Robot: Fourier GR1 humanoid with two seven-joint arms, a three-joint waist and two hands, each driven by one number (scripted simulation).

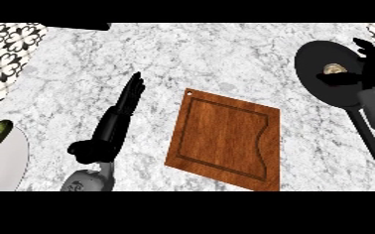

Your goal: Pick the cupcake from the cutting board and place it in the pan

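Hovering over the round black pan at the worktop's right edge, the right hand has let go of the small pale cupcake, which sits in the pan. Brown wooden cutting board lies bare; left hand rests, fingers straight.

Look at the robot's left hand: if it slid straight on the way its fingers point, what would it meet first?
The left hand points up and slightly right over bare marble counter. Nothing lies in that line as far as the view shows; the cutting board stays off to its right.
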